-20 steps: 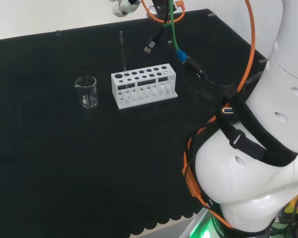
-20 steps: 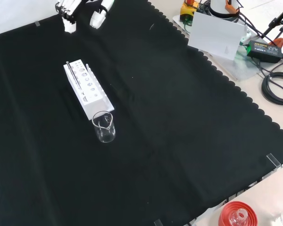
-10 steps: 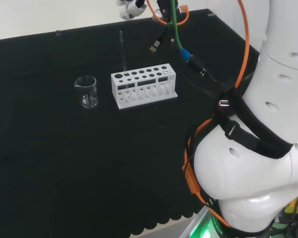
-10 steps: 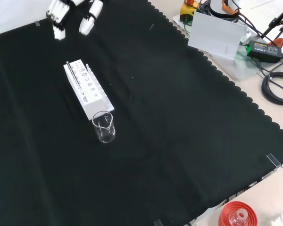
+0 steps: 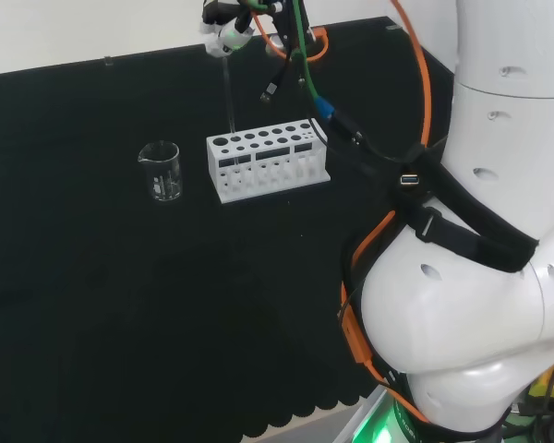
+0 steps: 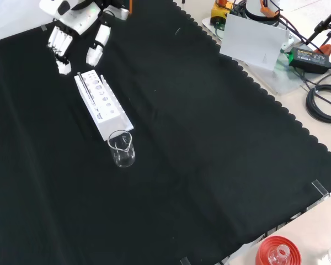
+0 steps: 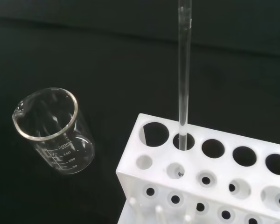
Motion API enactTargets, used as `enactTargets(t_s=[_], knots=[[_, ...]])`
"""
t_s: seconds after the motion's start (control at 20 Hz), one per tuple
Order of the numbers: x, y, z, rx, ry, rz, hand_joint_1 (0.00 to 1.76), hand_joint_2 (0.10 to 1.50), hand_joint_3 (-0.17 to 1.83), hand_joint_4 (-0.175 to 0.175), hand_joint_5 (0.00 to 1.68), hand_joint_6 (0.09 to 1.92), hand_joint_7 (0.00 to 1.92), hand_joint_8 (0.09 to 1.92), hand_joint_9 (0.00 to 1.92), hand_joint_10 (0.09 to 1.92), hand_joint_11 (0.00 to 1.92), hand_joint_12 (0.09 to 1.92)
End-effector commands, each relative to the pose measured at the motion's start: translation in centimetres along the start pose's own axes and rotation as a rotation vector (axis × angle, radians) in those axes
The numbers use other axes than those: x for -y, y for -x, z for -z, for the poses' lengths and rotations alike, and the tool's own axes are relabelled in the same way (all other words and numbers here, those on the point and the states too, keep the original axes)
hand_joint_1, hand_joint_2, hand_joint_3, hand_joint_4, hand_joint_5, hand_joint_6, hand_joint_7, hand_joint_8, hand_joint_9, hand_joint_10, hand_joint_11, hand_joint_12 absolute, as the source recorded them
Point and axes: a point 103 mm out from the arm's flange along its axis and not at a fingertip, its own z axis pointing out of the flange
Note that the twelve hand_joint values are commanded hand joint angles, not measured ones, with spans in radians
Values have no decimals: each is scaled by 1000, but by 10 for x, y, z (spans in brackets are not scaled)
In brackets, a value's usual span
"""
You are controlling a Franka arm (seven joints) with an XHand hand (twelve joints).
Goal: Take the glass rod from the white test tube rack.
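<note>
Black cloth [image 6: 209,154] covers the bench, scalloped along its near and right edges in the front view; wide bare cloth lies right of and below the ware there.

White test tube rack [image 6: 102,104]: on the cloth, upper left in the front view, free on all sides.

Glass rod [image 5: 229,97]: upright in a hole near the rack's left end in the head view; in the wrist view it sits in the second large hole from the corner [image 7: 184,79], its top cut off by the frame.

Beaker [image 6: 122,149]: clear, just beside the rack's end, not touching it.

Hand [image 6: 76,30]: above the rack's far end in the front view, fingers partly bent, about half open, holding nothing, clear of the rod. In the head view its fingertips are hard to separate from the cables.
</note>
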Motion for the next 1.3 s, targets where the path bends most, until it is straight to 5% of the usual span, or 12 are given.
enactTargets(t_s=[0.05,0.5,1.3], knots=[[-10,0,-14,-1,-40,38,657,1243,-175,-138,361,739,318,913,453,911,387,1393],[-8,5,-25,67,-90,42,613,1229,-175,-132,358,716,339,891,498,917,419,1403],[-19,28,-33,-7,-144,29,623,1217,-175,-124,367,705,335,868,485,910,422,1402]])
